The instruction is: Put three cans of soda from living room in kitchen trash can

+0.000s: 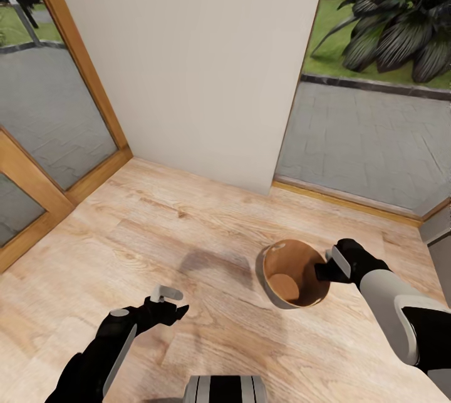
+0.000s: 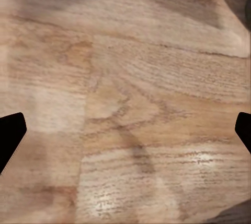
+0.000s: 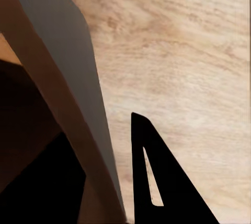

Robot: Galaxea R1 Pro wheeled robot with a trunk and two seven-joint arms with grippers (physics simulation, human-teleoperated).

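Spanning the frame, the wood-plank floor [image 1: 188, 221] bears the tash can [image 1: 294, 273] at near right, its rim pinched by the right gripper [image 1: 328, 271]; the left gripper [image 1: 168, 304] hangs wide, empty, so carrying it kitchenward seems next.

You see a warm wood-plank floor [image 1: 188, 228] with a slight sheen, a bin [image 1: 268, 287] matt grey outside and glossy wood-brown inside, and a smooth matt wall [image 1: 200, 59].

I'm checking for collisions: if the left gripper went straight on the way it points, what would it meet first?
Most likely the wood-plank floor: the left gripper is open and its wrist camera looks at bare planks between the fingertips. How far off the floor lies is unclear.
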